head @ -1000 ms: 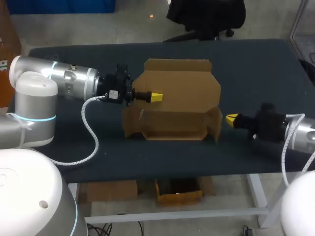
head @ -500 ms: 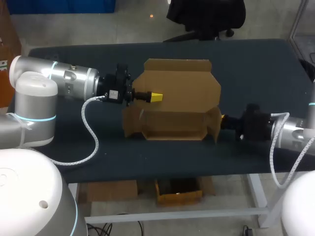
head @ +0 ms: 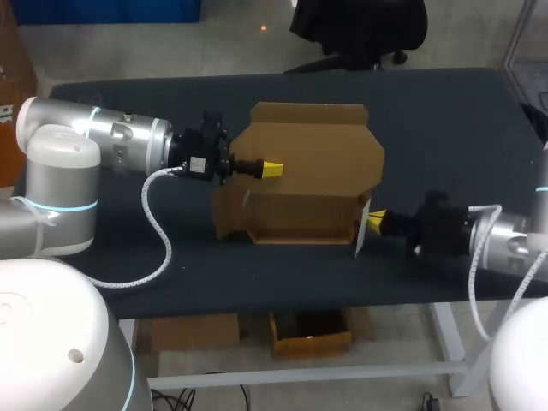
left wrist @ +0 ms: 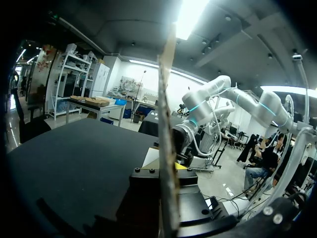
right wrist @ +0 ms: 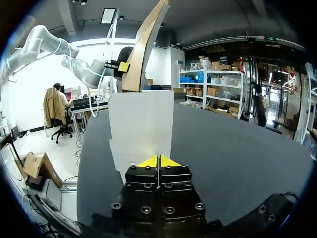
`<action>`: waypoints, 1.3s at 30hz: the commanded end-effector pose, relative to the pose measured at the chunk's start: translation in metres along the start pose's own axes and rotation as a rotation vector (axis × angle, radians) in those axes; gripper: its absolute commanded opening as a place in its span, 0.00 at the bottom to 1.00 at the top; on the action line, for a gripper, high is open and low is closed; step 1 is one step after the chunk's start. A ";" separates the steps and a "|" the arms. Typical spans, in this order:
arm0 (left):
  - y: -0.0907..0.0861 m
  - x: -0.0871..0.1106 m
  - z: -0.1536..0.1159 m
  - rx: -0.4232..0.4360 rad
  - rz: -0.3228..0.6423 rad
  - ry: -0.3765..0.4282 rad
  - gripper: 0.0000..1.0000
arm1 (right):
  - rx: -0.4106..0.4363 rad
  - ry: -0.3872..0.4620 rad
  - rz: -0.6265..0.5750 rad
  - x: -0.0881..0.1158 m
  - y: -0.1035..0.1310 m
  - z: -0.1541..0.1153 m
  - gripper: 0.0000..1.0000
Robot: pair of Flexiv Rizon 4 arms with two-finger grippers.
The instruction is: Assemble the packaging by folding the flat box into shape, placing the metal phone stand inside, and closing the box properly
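Observation:
A brown cardboard box [head: 312,184] stands half folded in the middle of the table, its tall back panel upright. My left gripper [head: 271,169] is shut on that panel from the left; in the left wrist view the panel's edge [left wrist: 167,148] runs up from between the fingers. My right gripper [head: 375,220] is shut with nothing in it, and its tips touch the box's right side flap [head: 363,224]. In the right wrist view the joined tips [right wrist: 158,159] rest against the pale flap [right wrist: 141,129], with the upright panel [right wrist: 143,44] beyond. No phone stand shows in any view.
The dark tabletop [head: 445,128] stretches around the box on all sides. Its front edge [head: 342,300] runs a little below my right arm. Nothing else lies on it.
My right gripper has moved left to the box and pushed the right side flap inward. The left arm and the upright panel have not moved.

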State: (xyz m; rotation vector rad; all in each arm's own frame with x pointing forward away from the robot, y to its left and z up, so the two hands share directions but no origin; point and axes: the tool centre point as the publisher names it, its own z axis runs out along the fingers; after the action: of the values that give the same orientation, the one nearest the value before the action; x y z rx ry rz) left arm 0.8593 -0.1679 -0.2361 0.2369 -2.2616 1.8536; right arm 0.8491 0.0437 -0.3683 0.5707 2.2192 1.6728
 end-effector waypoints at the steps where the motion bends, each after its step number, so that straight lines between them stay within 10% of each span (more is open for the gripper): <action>1: 0.003 -0.002 0.000 -0.001 0.000 0.002 0.00 | 0.005 0.003 -0.003 0.005 0.001 0.000 0.00; 8: 0.003 -0.002 0.000 -0.001 0.000 0.002 0.00 | 0.017 -0.004 -0.001 0.009 -0.002 -0.008 0.03; 15: 0.003 -0.002 0.000 -0.001 0.000 0.002 0.00 | 0.037 -0.009 0.011 0.006 -0.008 -0.024 0.47; 39: 0.003 -0.002 0.000 -0.001 0.000 0.002 0.00 | 0.091 0.067 -0.049 -0.008 -0.003 -0.049 0.64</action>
State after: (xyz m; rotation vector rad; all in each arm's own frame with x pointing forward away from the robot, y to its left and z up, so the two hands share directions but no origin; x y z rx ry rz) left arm 0.8593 -0.1680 -0.2361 0.2368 -2.2614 1.8537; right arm 0.8292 0.0003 -0.3626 0.4970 2.3203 1.5927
